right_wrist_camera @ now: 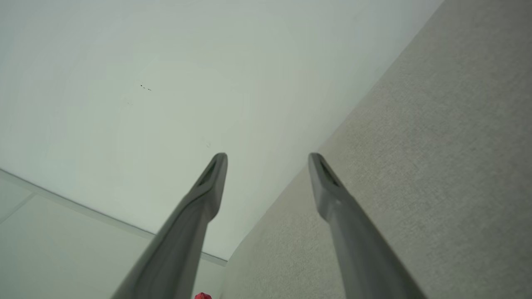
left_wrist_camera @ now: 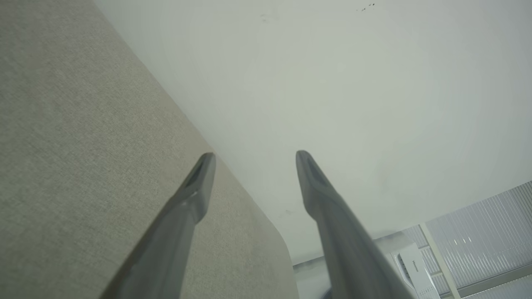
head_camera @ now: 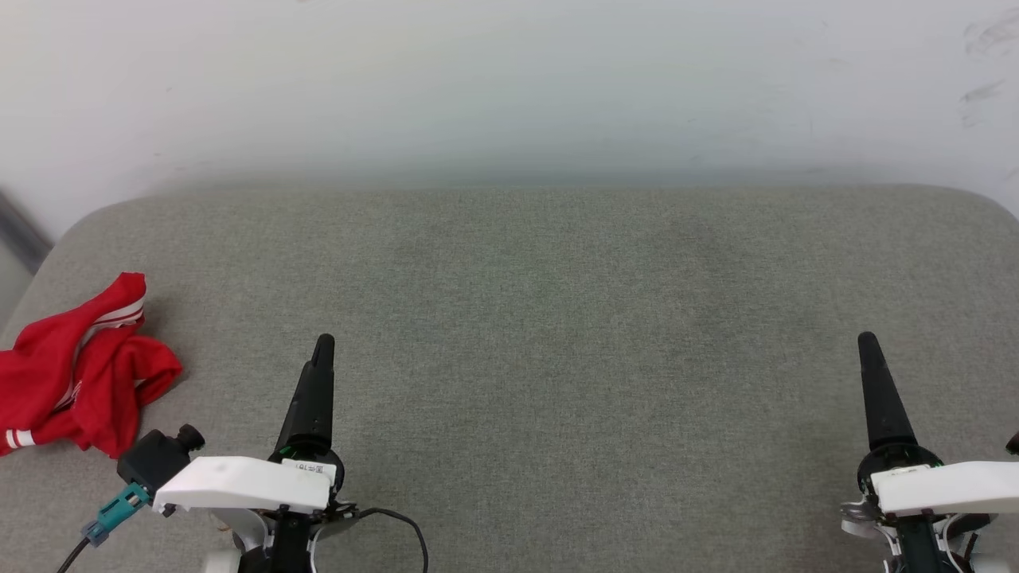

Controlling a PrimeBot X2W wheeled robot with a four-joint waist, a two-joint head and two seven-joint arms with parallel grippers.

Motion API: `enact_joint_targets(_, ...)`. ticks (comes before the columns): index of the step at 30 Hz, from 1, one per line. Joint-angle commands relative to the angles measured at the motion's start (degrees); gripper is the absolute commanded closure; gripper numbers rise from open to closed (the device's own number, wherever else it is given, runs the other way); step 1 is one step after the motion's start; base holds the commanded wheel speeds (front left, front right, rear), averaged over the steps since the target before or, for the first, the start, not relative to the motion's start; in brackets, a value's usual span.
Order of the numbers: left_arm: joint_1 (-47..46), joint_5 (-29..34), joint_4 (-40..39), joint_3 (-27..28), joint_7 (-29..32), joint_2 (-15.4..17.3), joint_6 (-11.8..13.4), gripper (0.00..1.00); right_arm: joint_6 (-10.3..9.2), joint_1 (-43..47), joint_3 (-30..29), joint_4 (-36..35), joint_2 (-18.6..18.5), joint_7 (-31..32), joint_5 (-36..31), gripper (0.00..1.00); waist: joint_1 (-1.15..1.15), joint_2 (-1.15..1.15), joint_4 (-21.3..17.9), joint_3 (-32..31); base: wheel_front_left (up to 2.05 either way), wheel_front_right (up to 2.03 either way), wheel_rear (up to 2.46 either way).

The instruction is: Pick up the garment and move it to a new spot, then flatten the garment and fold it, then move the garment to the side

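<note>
The garment (head_camera: 76,370) is a crumpled red heap with white striped trim, lying at the far left edge of the grey fabric surface (head_camera: 557,318). A tiny red scrap of the garment (right_wrist_camera: 202,295) peeks in at the bottom of the right wrist view. My left gripper (head_camera: 323,344) hovers well above the surface at the lower left, to the right of the heap and apart from it. In its wrist view the left gripper (left_wrist_camera: 254,160) is open and holds nothing. My right gripper (head_camera: 866,342) is at the lower right, far from the garment. The right gripper (right_wrist_camera: 267,160) is likewise open and bare.
A pale wall (head_camera: 509,87) rises behind the surface's back edge. The surface rounds off at its back left corner (head_camera: 87,223). A black cable with a teal connector (head_camera: 119,509) hangs by my left wrist. A white appliance (left_wrist_camera: 411,265) and blinds show beyond the surface's end.
</note>
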Motion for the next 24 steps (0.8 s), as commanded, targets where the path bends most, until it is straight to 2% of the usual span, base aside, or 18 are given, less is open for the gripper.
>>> enact_joint_targets(1,-1.7,3.0,-1.3,-0.2,-0.6,0.2,-0.1,0.00,0.00,-0.3,0.2,-1.3,-0.1,-0.7,-4.2,0.00,0.00,0.00,0.0,0.0,0.00,0.00,0.00)
enact_joint_targets(9,-1.6,14.4,-2.0,-1.5,-2.2,0.2,-0.1,0.00,0.00,0.1,0.4,-1.8,-0.1,-2.0,-16.7,0.00,0.00,0.00,0.0,-0.2,0.00,0.00,0.00)
enact_joint_targets(24,-0.9,29.8,-2.3,-3.3,-4.7,0.2,-0.1,0.00,0.00,1.1,0.5,-4.3,0.0,-0.2,-31.3,0.00,0.00,0.00,0.0,-0.3,0.00,0.00,0.00)
